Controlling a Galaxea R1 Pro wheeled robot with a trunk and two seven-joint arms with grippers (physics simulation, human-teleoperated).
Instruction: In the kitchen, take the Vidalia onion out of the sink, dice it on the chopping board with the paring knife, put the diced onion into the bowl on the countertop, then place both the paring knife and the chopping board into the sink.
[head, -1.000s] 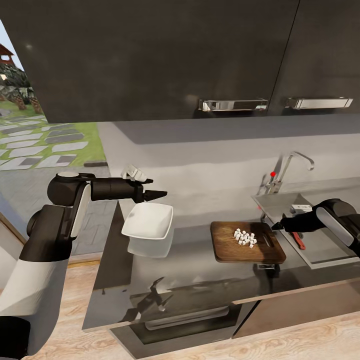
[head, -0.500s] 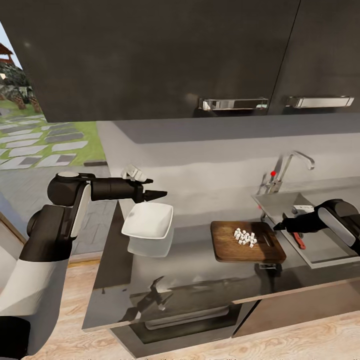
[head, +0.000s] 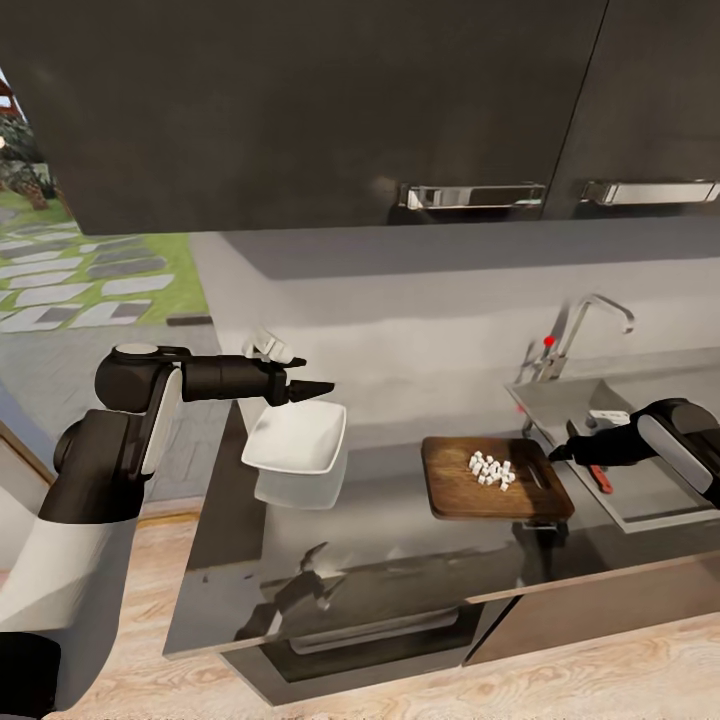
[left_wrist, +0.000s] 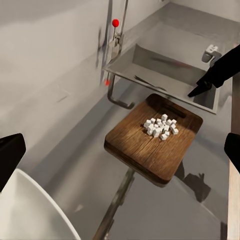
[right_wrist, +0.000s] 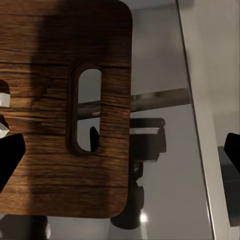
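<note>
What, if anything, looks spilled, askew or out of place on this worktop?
Nothing stands out. The diced onion sits in one cluster on the chopping board, with none scattered on the countertop. The bowl stands upright and empty, and the paring knife lies in the sink.

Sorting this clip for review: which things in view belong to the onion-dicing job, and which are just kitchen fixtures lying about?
Part of the job:
diced onion on the chopping board
bowl
paring knife in the sink
countertop
left gripper, right gripper

Not part of it:
tap
cabinet handles
</note>
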